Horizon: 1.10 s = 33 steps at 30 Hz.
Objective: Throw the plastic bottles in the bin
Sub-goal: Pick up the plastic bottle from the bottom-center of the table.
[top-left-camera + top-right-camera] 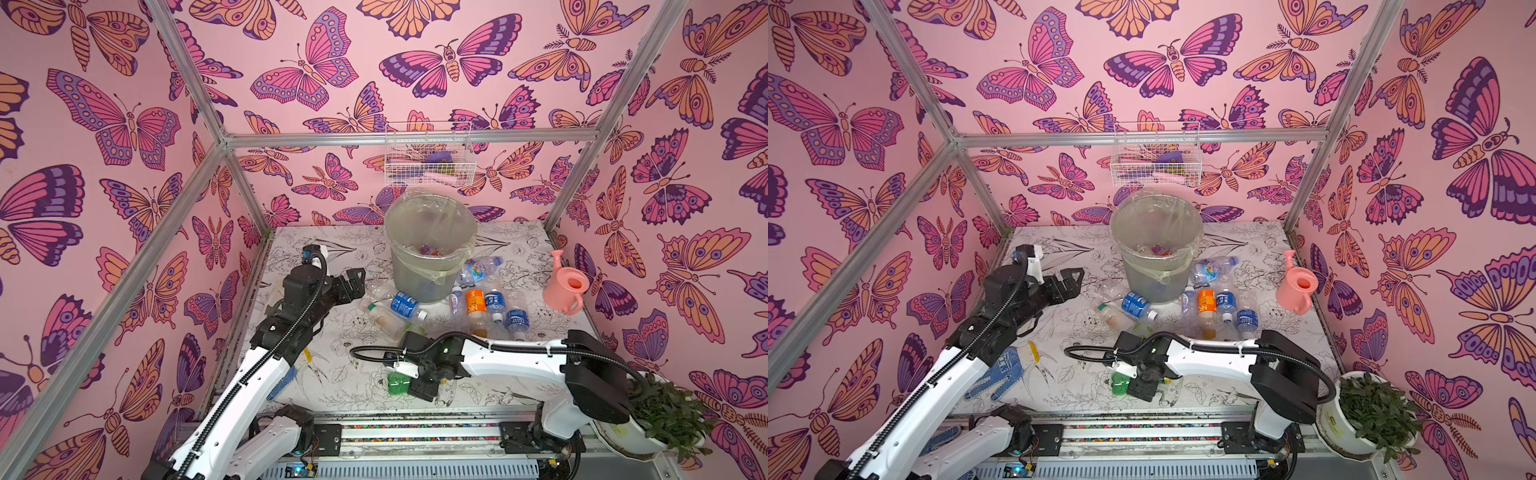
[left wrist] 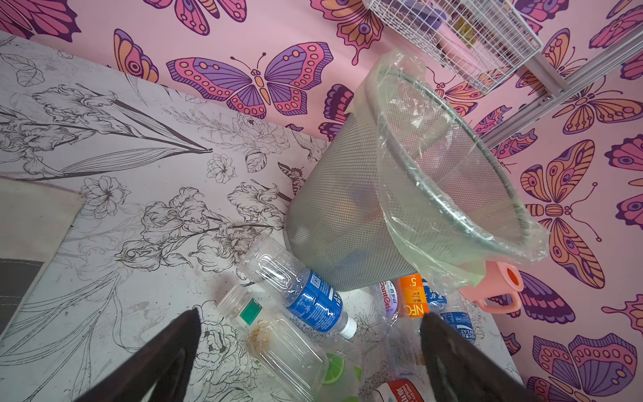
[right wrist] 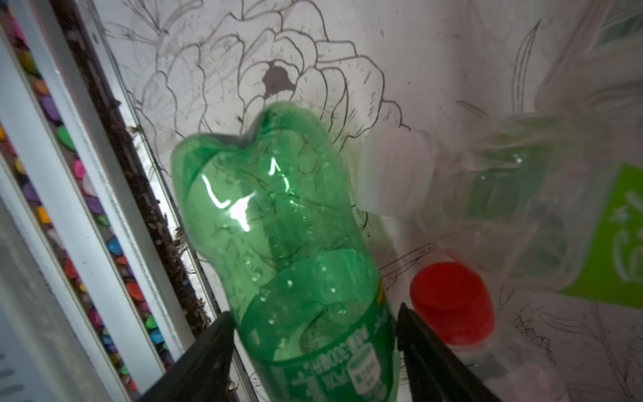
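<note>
Both top views: taken from high above the near edge of the tabletop point(image 1: 519, 249), facing the back wall and tilted down, far enough off to hold the whole tabletop and the bin point(image 1: 409, 278); the pair share nearly the same field.

Left wrist view: low over the tabletop, at close range, looking past the left fingers point(image 2: 167, 355) at the bin and the bottles point(image 2: 313, 306) at its foot; both top views cover this ground too.

Right wrist view: very close, looking past the right fingers point(image 3: 201, 358) along a green bottle point(image 3: 278, 226) toward the rail point(image 3: 80, 209) at the tabletop's near edge.
</note>
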Motion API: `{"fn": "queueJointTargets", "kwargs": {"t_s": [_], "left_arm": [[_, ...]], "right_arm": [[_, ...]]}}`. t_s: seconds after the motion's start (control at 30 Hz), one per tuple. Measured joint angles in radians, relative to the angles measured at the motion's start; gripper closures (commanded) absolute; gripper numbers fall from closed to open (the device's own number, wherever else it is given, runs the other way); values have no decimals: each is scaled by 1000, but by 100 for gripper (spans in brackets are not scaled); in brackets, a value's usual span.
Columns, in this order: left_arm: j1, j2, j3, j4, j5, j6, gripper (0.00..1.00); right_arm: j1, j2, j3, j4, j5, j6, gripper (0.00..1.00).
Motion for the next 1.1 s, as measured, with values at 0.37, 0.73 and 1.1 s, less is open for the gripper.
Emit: {"fn": "queueJointTargets", "kwargs": {"t_s": [0.37,0.73,1.1], "left_arm": [[8,-8,-6,0,2,-3,0],[11,-16,-16,0,4,-3,0],[14,-22,-16,0,5,-3,0]], "right_arm": [[5,77,25,0,81,1,36],[7,95,47,-8,103,8,77],[7,113,122,-74,87,9,100]]}}
